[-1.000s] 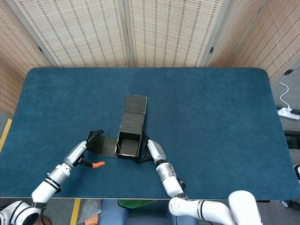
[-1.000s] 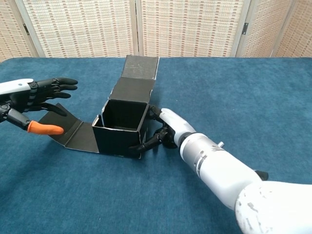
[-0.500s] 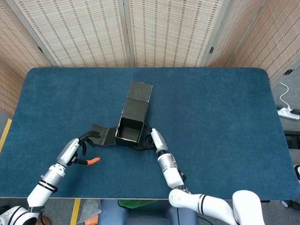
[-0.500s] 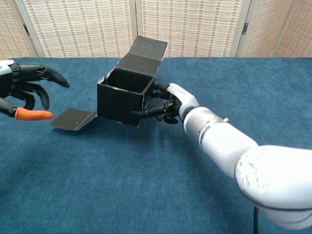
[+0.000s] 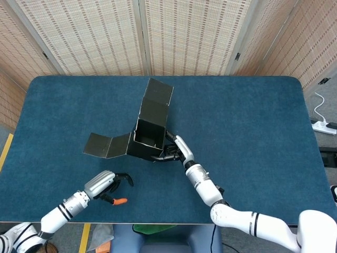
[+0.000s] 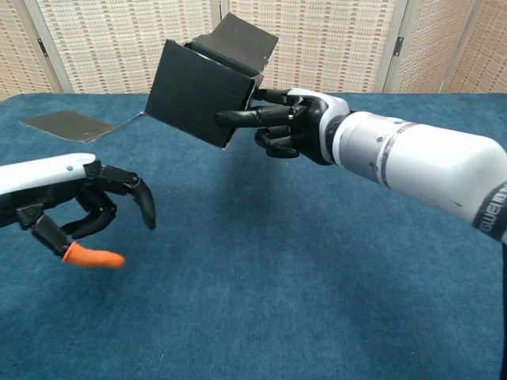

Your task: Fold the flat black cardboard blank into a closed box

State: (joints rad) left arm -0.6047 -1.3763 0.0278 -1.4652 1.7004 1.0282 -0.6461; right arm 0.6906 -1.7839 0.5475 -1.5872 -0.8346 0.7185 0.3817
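The black cardboard box (image 5: 149, 135) is partly folded, with an open top. Its lid panel (image 5: 158, 98) stands up at the far side, and a long side flap (image 5: 107, 145) trails out to the left. My right hand (image 5: 176, 151) grips the box's right wall. In the chest view the box (image 6: 200, 80) is lifted and tilted, its front wall facing the camera, held by my right hand (image 6: 291, 123). The flap (image 6: 67, 125) reaches down toward the table. My left hand (image 5: 108, 184) hovers near the front edge, away from the box. It (image 6: 89, 207) holds nothing, and its fingers are half curled and apart.
A blue table (image 5: 247, 137) spreads wide to the right and behind the box. Woven screens (image 5: 184, 37) stand behind the far edge. A white power strip (image 5: 322, 126) lies on the floor off the right edge.
My right hand has raised the box and tilted it, swinging the side flap out to the left. My left hand has drawn back toward the front edge and its fingers have curled.
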